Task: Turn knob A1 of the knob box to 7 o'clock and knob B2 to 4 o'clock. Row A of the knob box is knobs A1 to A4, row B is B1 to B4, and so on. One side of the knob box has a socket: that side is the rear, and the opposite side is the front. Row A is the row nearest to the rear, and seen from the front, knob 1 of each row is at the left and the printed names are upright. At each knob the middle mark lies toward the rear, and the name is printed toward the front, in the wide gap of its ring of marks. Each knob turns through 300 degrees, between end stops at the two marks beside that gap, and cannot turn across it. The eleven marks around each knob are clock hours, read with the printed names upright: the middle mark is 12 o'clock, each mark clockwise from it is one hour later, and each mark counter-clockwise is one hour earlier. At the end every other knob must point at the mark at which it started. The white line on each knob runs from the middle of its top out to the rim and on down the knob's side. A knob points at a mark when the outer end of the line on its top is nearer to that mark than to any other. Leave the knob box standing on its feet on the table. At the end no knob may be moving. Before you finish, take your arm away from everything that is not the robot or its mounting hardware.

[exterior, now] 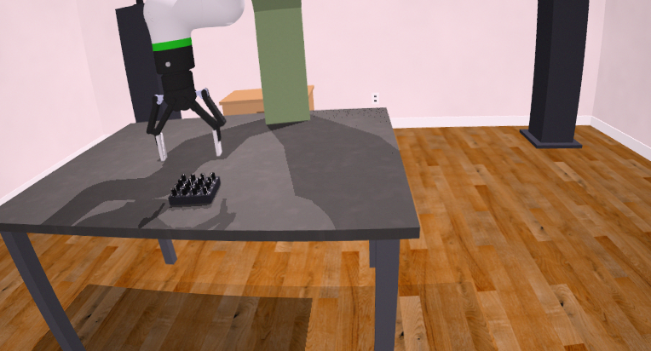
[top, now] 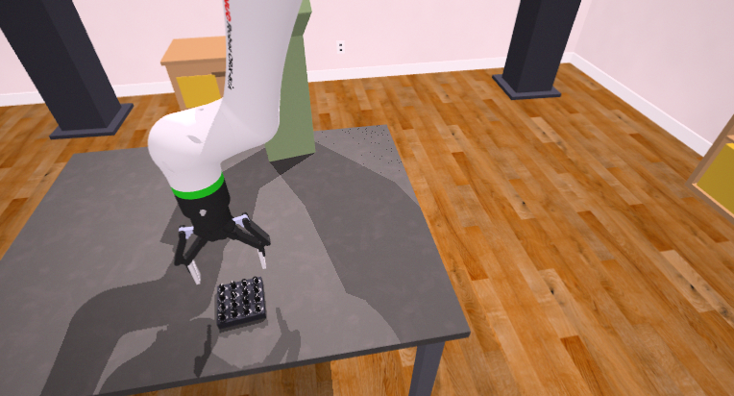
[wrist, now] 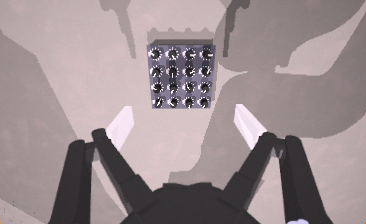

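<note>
The knob box (top: 241, 302) (exterior: 198, 190) (wrist: 181, 76) is a small dark square block with several rows of black knobs, each with a white line. It stands on the grey table (top: 354, 229) (exterior: 319, 175) near the front edge. My gripper (top: 228, 270) (exterior: 188, 150) (wrist: 183, 114) is wide open and empty. It hangs above the table, just behind the box and clear of it. In the wrist view the box lies beyond the two pale fingertips. The knob names and the socket are too small to read.
The arm's green pedestal (top: 292, 111) (exterior: 279, 53) stands at the back of the table. Dark pillars (top: 536, 34) (exterior: 557, 61) and a wooden cabinet (top: 192, 67) stand on the floor, away from the table.
</note>
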{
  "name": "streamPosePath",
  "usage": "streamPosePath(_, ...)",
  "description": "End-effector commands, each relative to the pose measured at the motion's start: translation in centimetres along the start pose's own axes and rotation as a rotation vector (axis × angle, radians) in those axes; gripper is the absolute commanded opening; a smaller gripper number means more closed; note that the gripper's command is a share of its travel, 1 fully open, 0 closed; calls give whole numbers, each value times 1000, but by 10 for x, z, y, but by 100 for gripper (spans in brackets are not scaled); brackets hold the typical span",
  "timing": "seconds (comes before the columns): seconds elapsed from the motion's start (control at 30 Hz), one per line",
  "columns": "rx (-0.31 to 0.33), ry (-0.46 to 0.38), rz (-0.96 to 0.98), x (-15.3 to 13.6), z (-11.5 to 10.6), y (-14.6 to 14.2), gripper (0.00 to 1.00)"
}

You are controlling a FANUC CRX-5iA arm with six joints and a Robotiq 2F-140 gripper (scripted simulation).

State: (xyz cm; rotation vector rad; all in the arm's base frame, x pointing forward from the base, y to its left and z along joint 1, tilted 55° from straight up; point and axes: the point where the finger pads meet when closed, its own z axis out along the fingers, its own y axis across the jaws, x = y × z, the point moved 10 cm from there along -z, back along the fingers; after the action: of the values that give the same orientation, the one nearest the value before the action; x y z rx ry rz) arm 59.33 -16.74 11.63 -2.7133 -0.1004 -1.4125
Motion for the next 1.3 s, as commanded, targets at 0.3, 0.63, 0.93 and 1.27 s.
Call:
streamPosePath(0.3, 0, 0, 0, 0, 0, 0, 100)
streamPosePath(0.63, 0, 0, 0, 0, 0, 0, 100)
streamPosePath(0.93, 0, 0, 0, -2, 0, 0, 100)
streamPosePath(1.27, 0, 0, 0, -11, 0, 0, 100)
